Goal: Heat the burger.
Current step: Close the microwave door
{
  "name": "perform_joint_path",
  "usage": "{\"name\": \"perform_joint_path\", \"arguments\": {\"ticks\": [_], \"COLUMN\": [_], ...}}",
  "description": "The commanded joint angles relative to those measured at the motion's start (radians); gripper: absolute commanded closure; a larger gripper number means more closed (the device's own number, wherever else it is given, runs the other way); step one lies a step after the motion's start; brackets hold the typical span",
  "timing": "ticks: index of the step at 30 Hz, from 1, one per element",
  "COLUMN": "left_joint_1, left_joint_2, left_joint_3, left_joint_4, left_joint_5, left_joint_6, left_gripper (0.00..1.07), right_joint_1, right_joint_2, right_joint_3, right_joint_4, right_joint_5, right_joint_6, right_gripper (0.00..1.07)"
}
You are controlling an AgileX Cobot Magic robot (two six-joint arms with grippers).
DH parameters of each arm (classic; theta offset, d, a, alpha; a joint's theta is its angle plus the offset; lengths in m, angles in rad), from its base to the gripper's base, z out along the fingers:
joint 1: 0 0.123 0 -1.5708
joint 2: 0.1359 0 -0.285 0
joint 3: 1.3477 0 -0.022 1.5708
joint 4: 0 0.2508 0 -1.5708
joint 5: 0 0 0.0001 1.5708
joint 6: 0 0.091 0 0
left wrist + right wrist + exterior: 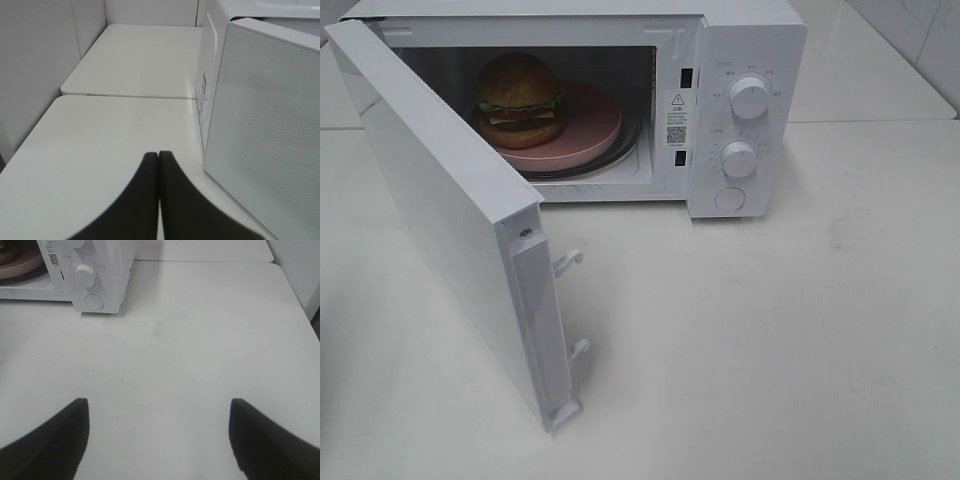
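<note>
The burger [518, 95], with a golden-brown bun, green lettuce and a dark patty, sits on a pink plate [590, 130] inside the white microwave [745, 40]. The microwave door [430, 200] stands swung wide open toward the front left. Neither gripper shows in the exterior high view. In the left wrist view my left gripper [158, 154] is shut, fingertips pressed together with nothing between them, just beside the outer face of the open door [270, 130]. My right gripper [160, 407] is open and empty above the bare table, well away from the microwave [100, 270].
Two dials [750, 97] [738, 158] and a round button [729, 199] sit on the microwave's right panel. The door's latch hooks [568, 262] stick out at its free edge. The white table [770, 340] stretches in front and to the right. A wall borders the table's left side [35, 65].
</note>
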Motion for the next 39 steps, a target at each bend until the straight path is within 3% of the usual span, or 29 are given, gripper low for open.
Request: {"name": "perform_joint_path", "arguments": {"ticks": [1, 3, 5, 6, 8, 11, 15, 21, 26, 32, 39], "left_joint_1": [0.002, 0.002, 0.002, 0.002, 0.002, 0.002, -0.007, -0.108, -0.198, -0.284, -0.345], "left_joint_2": [0.064, 0.097, 0.212, 0.212, 0.282, 0.347, 0.399, 0.487, 0.562, 0.621, 0.658], "left_joint_3": [0.002, 0.002, 0.002, 0.002, -0.002, -0.002, -0.002, -0.042, -0.071, -0.080, -0.109], "left_joint_4": [0.073, 0.100, 0.191, 0.191, 0.296, 0.379, 0.406, 0.391, 0.343, 0.192, 0.178], "left_joint_5": [-0.088, -0.113, -0.212, -0.212, -0.277, -0.344, -0.408, -0.432, -0.437, -0.462, -0.461], "left_joint_6": [-0.021, -0.046, -0.170, -0.170, -0.244, -0.284, -0.289, -0.277, -0.235, -0.195, -0.164], "left_gripper": [1.07, 1.07, 1.07, 1.07, 1.07, 1.07, 1.07, 1.07, 1.07, 1.07, 1.07], "right_joint_1": [-0.007, -0.007, -0.007, -0.007, -0.007, -0.007, -0.007, -0.007, -0.007, -0.007, -0.007], "right_joint_2": [-0.031, -0.031, -0.031, -0.031, -0.031, -0.031, -0.031, -0.031, -0.031, -0.031, -0.031], "right_joint_3": [0.002, 0.002, 0.002, 0.002, 0.002, 0.002, 0.002, 0.002, 0.002, 0.002, 0.002], "right_joint_4": [0.003, 0.003, 0.003, 0.003, 0.003, 0.003, 0.003, 0.003, 0.003, 0.003, 0.003], "right_joint_5": [-0.001, -0.001, -0.001, -0.001, -0.001, -0.001, -0.001, -0.001, -0.001, -0.001, -0.001], "right_joint_6": [-0.004, -0.004, -0.004, -0.004, -0.004, -0.004, -0.004, -0.004, -0.004, -0.004, -0.004], "right_gripper": [0.32, 0.32, 0.32, 0.32, 0.32, 0.32, 0.32, 0.32, 0.32, 0.32, 0.32]}}
